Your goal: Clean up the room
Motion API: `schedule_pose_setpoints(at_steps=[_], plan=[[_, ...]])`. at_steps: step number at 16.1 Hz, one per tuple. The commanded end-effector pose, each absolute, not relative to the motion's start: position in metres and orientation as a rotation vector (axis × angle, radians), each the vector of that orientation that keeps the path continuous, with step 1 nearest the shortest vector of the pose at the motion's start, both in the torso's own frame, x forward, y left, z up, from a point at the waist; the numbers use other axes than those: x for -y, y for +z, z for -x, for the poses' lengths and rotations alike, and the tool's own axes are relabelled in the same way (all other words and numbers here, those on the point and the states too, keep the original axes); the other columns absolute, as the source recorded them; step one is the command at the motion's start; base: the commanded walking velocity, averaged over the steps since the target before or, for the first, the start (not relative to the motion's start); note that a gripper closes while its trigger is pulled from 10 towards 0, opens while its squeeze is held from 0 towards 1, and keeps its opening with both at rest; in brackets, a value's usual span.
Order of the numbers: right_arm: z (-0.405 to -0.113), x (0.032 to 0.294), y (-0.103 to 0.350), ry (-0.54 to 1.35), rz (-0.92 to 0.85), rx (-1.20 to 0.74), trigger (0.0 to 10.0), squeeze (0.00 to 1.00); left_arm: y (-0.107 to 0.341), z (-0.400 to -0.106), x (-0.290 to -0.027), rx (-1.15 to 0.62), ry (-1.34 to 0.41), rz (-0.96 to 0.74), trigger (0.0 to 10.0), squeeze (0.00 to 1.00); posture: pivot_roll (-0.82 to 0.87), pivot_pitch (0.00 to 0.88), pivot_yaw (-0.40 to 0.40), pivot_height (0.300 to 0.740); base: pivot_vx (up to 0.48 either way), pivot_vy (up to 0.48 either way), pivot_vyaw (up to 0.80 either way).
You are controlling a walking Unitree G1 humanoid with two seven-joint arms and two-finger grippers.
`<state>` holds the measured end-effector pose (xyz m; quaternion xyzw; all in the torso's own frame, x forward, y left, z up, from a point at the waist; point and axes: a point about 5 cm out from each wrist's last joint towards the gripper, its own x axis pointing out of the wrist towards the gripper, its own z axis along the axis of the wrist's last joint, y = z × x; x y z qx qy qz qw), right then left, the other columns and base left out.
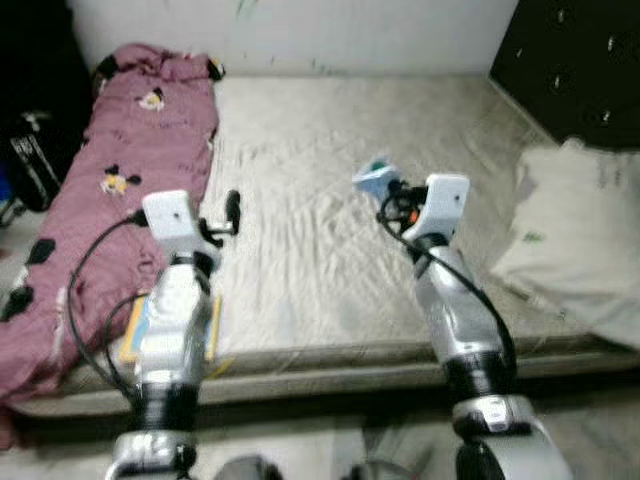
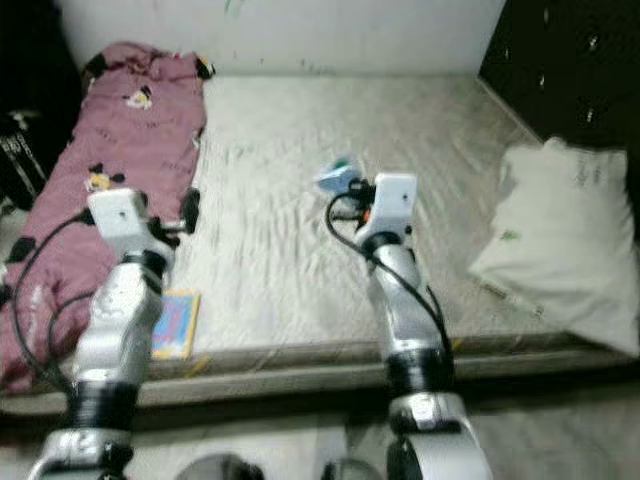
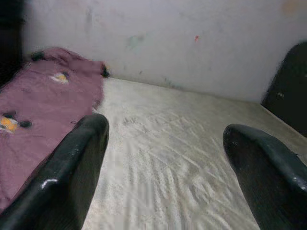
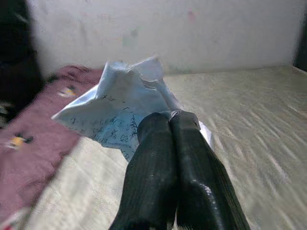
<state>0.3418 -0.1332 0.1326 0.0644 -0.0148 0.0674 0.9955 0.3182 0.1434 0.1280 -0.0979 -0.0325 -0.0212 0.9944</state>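
Right gripper: jaws closed on a crumpled pale-blue sheet of paper with handwriting, held above the middle of the bare cream mattress. Left gripper: jaws wide apart, holding nothing, over the mattress beside the maroon cartoon-print blanket. White pillow at the bed's right edge. Yellow-edged flat book at the near edge

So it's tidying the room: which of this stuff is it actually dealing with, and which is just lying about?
In hand:
- crumpled paper, pinched in the right gripper above the mattress
- left gripper, open, holding nothing

Lying about:
- maroon blanket along the mattress's left side
- small book at the front edge
- white pillow on the right
- black bag beside the bed
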Motion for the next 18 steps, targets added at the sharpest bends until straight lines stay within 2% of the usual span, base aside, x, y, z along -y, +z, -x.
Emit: schedule_pose_setpoints(at_steps=[1, 2, 11, 18], plan=[[-0.3430, 0.1296, 0.1349, 0.152, -0.129, 0.032, 10.0, 0.00, 0.1286, -0.3190, -0.1447, 0.064, -0.054, 0.181, 10.0, 0.00, 0.01, 0.000, -0.017, 0.740, 0.000, 0.480, 0.00], [-0.3429, 0.1283, 0.1338, 0.164, -0.125, 0.025, 10.0, 0.00, 0.1296, -0.3187, -0.1447, 0.077, -0.053, 0.184, 10.0, 0.00, 0.01, 0.000, -0.019, 0.740, 0.000, 0.480, 0.00], [-0.3424, 0.1225, 0.1326, 0.212, -0.097, 0.022, 10.0, 0.00, 0.1332, -0.3148, -0.1411, 0.115, -0.112, 0.203, 10.0, 0.00, 0.01, 0.000, -0.023, 0.740, 0.000, 0.000, 0.00], [-0.3428, 0.1231, 0.1324, 0.209, -0.093, 0.022, 10.0, 0.00, 0.1336, -0.3149, -0.1421, 0.115, -0.117, 0.202, 10.0, 0.00, 0.02, 0.000, -0.021, 0.740, 0.245, 0.000, 0.00]])
